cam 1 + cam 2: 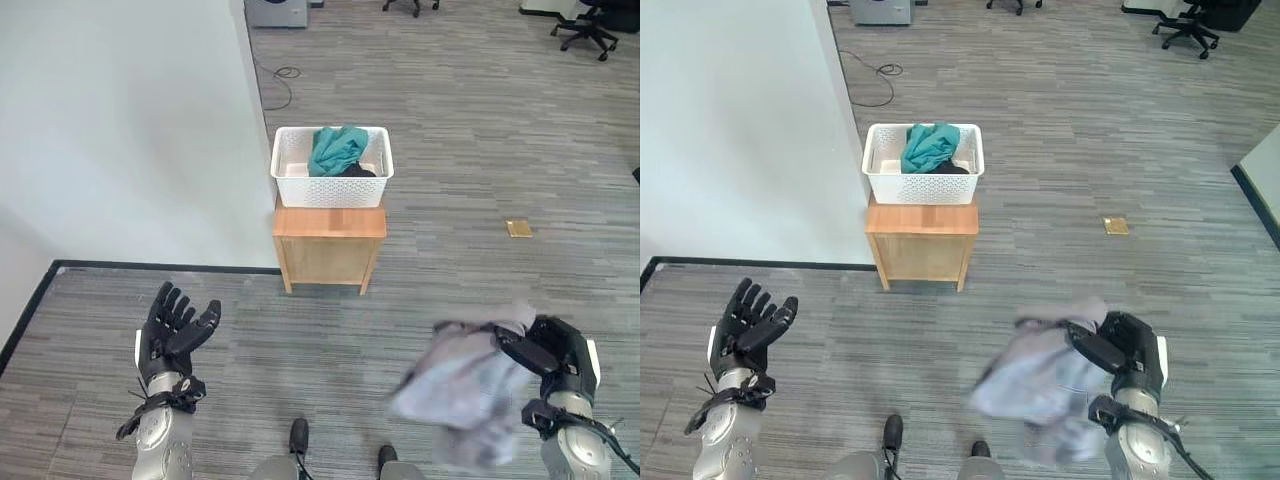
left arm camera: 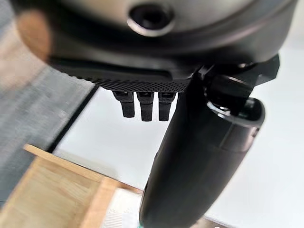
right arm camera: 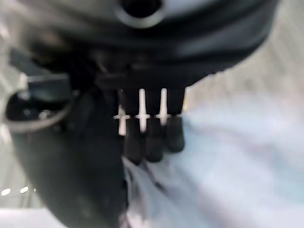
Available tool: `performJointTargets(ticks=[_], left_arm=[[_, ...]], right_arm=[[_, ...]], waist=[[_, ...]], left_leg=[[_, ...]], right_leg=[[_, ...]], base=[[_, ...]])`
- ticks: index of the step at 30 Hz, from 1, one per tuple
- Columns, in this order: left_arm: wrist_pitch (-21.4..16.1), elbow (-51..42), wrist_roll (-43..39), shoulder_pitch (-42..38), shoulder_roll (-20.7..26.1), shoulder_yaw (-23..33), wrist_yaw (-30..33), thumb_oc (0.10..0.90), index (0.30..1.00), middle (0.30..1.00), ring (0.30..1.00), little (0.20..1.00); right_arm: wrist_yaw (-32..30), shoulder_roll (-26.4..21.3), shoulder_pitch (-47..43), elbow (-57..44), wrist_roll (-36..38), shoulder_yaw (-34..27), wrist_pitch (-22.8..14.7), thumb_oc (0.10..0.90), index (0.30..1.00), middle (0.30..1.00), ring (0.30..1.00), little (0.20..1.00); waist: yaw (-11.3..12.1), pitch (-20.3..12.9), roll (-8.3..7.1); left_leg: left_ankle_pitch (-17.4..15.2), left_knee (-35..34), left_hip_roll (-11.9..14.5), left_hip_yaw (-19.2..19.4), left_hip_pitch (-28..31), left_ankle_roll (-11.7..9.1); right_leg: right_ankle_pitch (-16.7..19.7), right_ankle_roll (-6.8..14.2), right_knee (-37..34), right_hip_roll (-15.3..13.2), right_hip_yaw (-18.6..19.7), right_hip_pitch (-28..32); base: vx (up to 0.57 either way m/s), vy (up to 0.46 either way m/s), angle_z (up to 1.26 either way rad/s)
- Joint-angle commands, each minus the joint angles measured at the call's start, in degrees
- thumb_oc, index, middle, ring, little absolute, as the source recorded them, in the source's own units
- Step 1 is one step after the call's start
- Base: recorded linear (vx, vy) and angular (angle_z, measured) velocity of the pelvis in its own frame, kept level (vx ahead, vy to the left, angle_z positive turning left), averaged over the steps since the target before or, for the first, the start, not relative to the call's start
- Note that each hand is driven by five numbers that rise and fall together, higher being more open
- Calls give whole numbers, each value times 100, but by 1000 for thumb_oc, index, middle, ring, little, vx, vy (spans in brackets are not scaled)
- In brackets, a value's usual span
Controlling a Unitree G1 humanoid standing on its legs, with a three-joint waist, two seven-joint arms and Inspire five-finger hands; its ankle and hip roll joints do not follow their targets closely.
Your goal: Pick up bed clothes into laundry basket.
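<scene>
A pale grey-lilac garment (image 1: 465, 390) hangs bunched from my right hand (image 1: 558, 358) at the lower right, above the floor; the fingers are curled on the cloth (image 3: 228, 161). The white laundry basket (image 1: 288, 172) stands on a small wooden cabinet (image 1: 329, 247) ahead, holding a teal garment (image 1: 336, 149) and something dark. My left hand (image 1: 172, 332) is raised at the lower left, fingers straight and spread, holding nothing. In the left wrist view its fingers (image 2: 145, 104) point past the cabinet's top (image 2: 52, 194).
A white wall (image 1: 130, 130) fills the left side, with a black skirting line along the floor. A small brass floor plate (image 1: 519, 228) lies to the right of the cabinet. Office chairs (image 1: 585, 28) stand far back right.
</scene>
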Motion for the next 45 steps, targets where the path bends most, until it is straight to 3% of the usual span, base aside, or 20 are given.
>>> performJointTargets(ticks=[1,5,6,7,10,11,13,17,21,22,23,24,25,27,30,33,35,38,42,45], left_arm=[[-459,-568,335,-361,633,90,-101,800,900,900,900,900],[-491,-637,305,-350,760,161,-72,800,900,900,900,900],[-473,-626,307,-366,807,172,-69,800,900,900,900,900],[-438,-636,324,-416,926,108,-82,800,900,900,900,900],[-422,-667,308,-587,1068,-61,-122,800,900,900,900,900],[-429,-698,341,-698,1159,-147,-114,800,900,900,900,900],[-495,-794,302,-994,1398,-267,-75,800,900,900,900,900],[-573,-726,88,-1284,1450,-488,-148,800,900,900,900,900],[-568,-724,92,-1384,1362,-544,-195,800,900,900,900,900],[-509,-743,44,-1232,1225,-594,-350,800,900,900,900,900],[-504,-750,45,-1217,1218,-603,-350,800,900,900,900,900],[-486,-702,31,-1142,1126,-630,-348,800,900,900,900,900],[-409,-686,-106,-1069,1036,-708,-449,800,900,900,900,900],[-365,-751,-253,-934,1012,-734,-543,800,900,900,900,900],[-320,-793,-291,-746,937,-726,-598,800,900,900,900,900],[-280,-795,-260,-626,959,-877,-685,800,900,900,900,900],[-253,-783,-190,-535,1029,-991,-759,800,900,900,900,900],[-249,-758,-162,-470,1095,-1100,-799,800,900,900,900,900],[-206,-913,-202,-437,1204,-1148,-831,800,900,900,900,900],[-175,-899,-209,-449,1196,-1175,-842,800,900,900,900,900]], right_arm=[[-189,-401,-1086,-784,-51,-311,-915,400,300,300,300,300],[-298,-536,-1499,-727,-189,-85,-897,400,300,300,300,300],[-313,-584,-1621,-721,-210,-40,-887,400,300,300,300,300],[-357,-762,-1816,-746,-279,-25,-881,400,300,300,300,300],[-407,-1123,-2053,-646,-329,-2,-898,400,300,300,300,300],[-458,-1289,-2146,-583,-380,3,-866,400,300,300,300,300],[-503,-1902,-2551,-373,-378,102,-777,400,300,300,300,300],[-521,-2542,-2758,-168,-214,100,-792,400,300,300,300,300],[-370,-2820,-2639,-231,-114,-64,-769,400,300,300,300,300],[-266,-3015,-2620,-197,-45,-90,-748,400,300,300,300,300],[-261,-3019,-2591,-209,-42,-103,-744,400,300,300,300,300],[-179,-3126,-2596,-176,54,-76,-790,400,300,300,300,300],[-236,-3466,-2717,-74,171,-55,-866,400,300,300,300,300],[-315,-3704,-2992,129,224,173,-852,400,300,300,300,300],[-265,-4073,-3416,259,176,453,-756,400,300,300,300,300],[-217,-4562,-4081,589,91,925,-662,400,300,300,300,300],[-211,-4793,-4568,903,32,1383,-654,400,300,300,300,300],[-262,-4887,-5324,1370,65,1952,-678,400,300,300,300,300],[-256,-4810,-6168,1857,-114,2728,-518,400,300,300,300,300],[-227,-4704,-6431,2043,-129,2947,-487,400,300,300,300,300]], waist=[[187,-277,-387],[298,-200,-339],[334,-152,-323],[315,-12,-229],[223,181,-85],[171,212,-57],[13,166,-190],[-283,155,-251],[-338,-22,-479],[-364,-221,-526],[-377,-249,-470],[-351,-279,-500],[-244,-169,-689],[-5,-15,-901],[260,45,-889],[519,33,-874],[692,-29,-742],[956,-149,-528],[1000,-406,-529],[1015,-506,-595]], left_leg=[[-767,669,190,-55,-191,-235],[-913,711,135,17,-132,-70],[-976,741,124,53,-80,18],[-1029,804,126,42,80,168],[-1065,805,215,-101,266,207],[-1093,756,238,-191,372,182],[-1349,471,323,-301,735,-86],[-1752,344,572,-702,1165,-380],[-1846,488,808,-936,1259,-587],[-1377,940,1101,-993,1313,-717],[-1449,969,1153,-1005,1313,-707],[-688,1512,1199,-1111,1133,-700],[97,2902,1196,-776,360,-582],[-56,3726,1140,-509,-224,-499],[-212,3890,1083,-9,-770,-621],[-217,3312,570,196,-1339,-611],[-187,2150,332,458,-1403,-466],[398,794,-60,437,-1460,-417],[114,799,-106,580,-1027,-151],[-103,663,-139,677,-662,24]], right_leg=[[263,68,-612,32,-209,223],[200,195,99,-37,-118,-105],[262,289,599,-65,-117,-283],[814,467,1823,-82,-67,-691],[924,463,2835,75,204,-1228],[909,405,2793,51,220,-1436],[950,412,1298,-520,177,-1850],[1288,671,-605,-749,449,-1746],[1380,696,-461,-669,544,-1564],[1308,587,-152,-511,470,-1516],[1226,586,-130,-477,418,-1494],[1251,424,-135,-367,375,-1341],[1104,115,-276,-367,102,-869],[967,-95,-429,-304,-86,-577],[841,-146,-755,-124,-360,-75],[741,-171,-935,58,-429,236],[619,-175,-1047,280,-465,426],[447,-192,-1221,705,-427,862],[-5,-181,-895,662,-503,1093],[96,-8,-172,562,-529,977]], base=[[19,50,4],[74,79,-11],[146,156,-26],[97,170,-25],[100,58,-5],[285,-144,25],[420,-244,18],[382,-262,29],[324,-328,72],[403,-359,71],[443,-406,84],[311,-433,48],[368,-624,57],[193,-489,20],[243,-425,1],[297,-207,37],[378,-97,30],[411,-91,-8],[310,-26,-10],[214,55,-32]])
